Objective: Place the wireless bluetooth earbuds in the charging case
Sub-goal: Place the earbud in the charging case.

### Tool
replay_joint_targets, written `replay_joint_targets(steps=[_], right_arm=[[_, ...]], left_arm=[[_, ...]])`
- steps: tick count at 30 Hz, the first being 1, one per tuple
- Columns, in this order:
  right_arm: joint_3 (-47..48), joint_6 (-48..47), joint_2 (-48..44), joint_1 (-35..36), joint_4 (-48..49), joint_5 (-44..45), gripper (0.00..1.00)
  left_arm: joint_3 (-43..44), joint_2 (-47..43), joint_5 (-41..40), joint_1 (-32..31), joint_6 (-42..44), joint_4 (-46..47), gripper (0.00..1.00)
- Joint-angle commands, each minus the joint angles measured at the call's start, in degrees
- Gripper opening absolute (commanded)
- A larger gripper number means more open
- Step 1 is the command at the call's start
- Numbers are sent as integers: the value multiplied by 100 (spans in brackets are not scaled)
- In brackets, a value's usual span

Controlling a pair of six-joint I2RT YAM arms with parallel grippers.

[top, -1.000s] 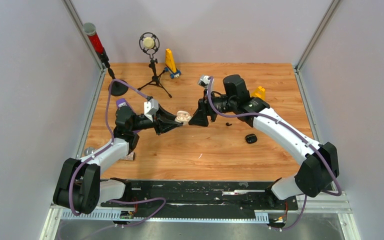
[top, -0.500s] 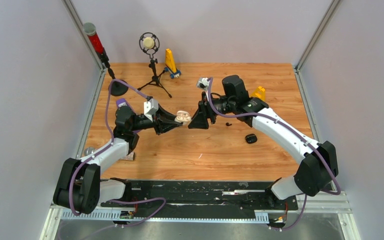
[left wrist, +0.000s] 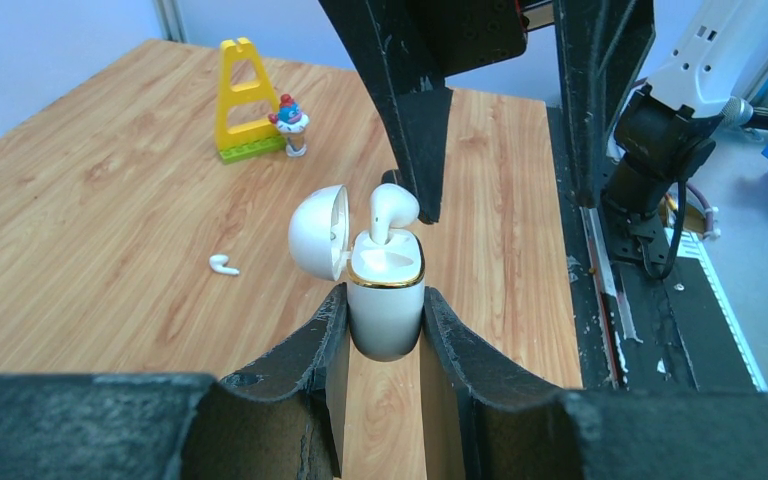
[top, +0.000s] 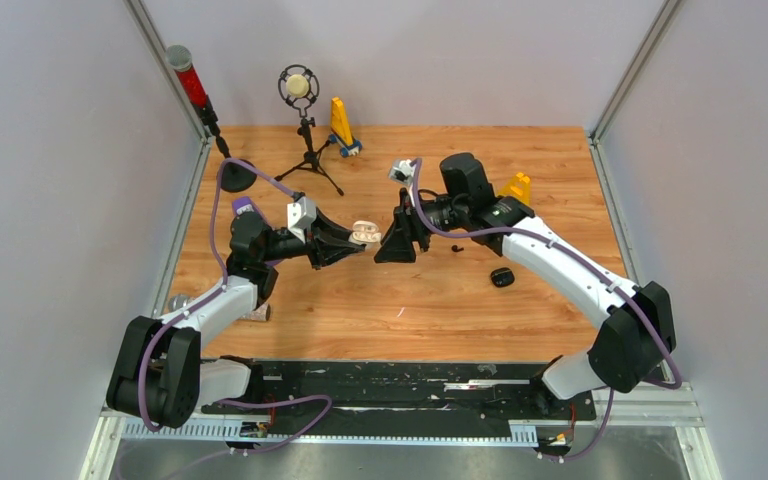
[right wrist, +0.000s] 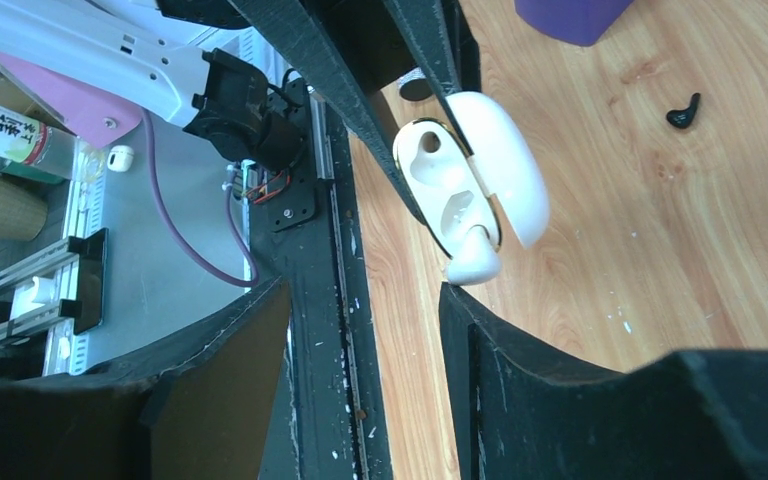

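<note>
Left wrist view: the left gripper (left wrist: 384, 296) is clamped on the white charging case (left wrist: 384, 330), whose lid hangs open. One white earbud (left wrist: 392, 208) stands in a socket, stem down inside and bulb poking out. Its long axis is in line with the case and aimed at the right gripper (right wrist: 363, 300), whose jaws stand apart, one finger just beside the bulb. On the table lie a second white earbud (left wrist: 224, 265), a black earbud (top: 457, 248) and a black case (top: 502, 277), with a yellow toy (left wrist: 243, 100) farther off.
</note>
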Motion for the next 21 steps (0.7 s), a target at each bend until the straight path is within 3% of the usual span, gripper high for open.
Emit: replay_joint_targets(steps=[1, 10, 21], right_arm=[[92, -118, 38, 123, 77, -235, 57], [122, -172, -19, 133, 41, -205, 57], [189, -560, -564, 31, -109, 432, 58]], left_arm=[[32, -32, 15, -16, 99, 256, 25], [31, -34, 24, -16, 107, 256, 25], [23, -39, 24, -16, 116, 249, 25]])
